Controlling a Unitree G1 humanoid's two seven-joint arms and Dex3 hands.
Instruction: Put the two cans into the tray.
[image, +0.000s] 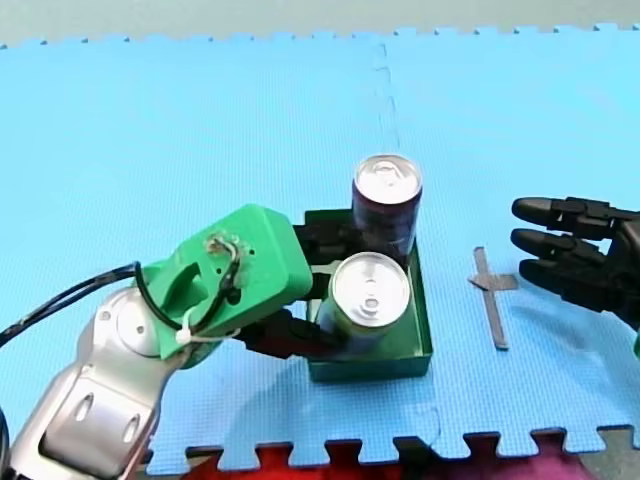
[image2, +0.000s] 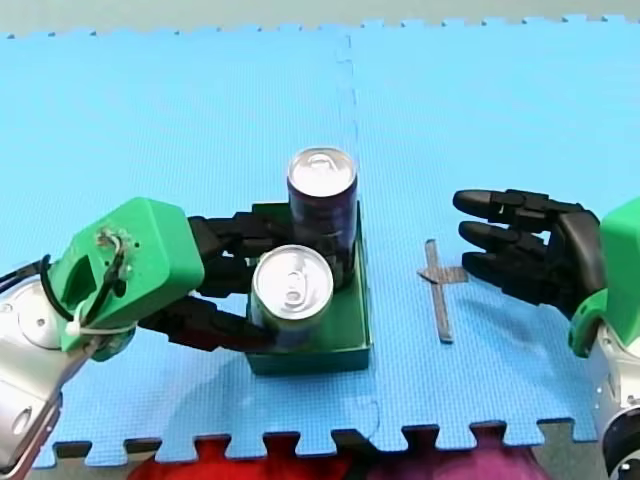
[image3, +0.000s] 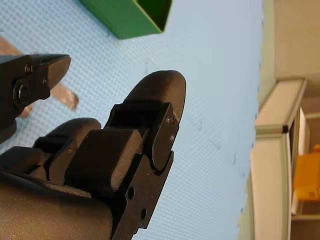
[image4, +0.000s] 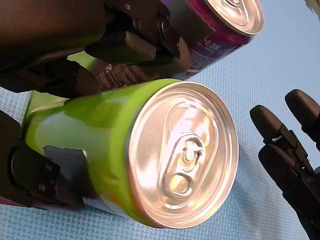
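Observation:
A green tray (image: 421, 352) sits on the blue foam mat. Two cans stand upright in it: a purple can (image: 387, 205) at the far end and a green can (image: 370, 290) at the near end. My left hand (image: 322, 298) comes in from the left and is opening around the green can, with fingers behind it and the thumb at its near side. The second wrist view shows the same hand opening around the green can (image4: 165, 155), with the purple can (image4: 225, 25) just beyond. My right hand (image: 560, 250) hovers right of the tray and holds nothing.
A grey tape cross (image: 492, 290) lies on the mat between the tray and my right hand. The mat's jigsaw front edge (image: 400, 450) runs just below the tray. A tray corner (image3: 135, 17) and a pale shelf (image3: 280, 150) show in the first wrist view.

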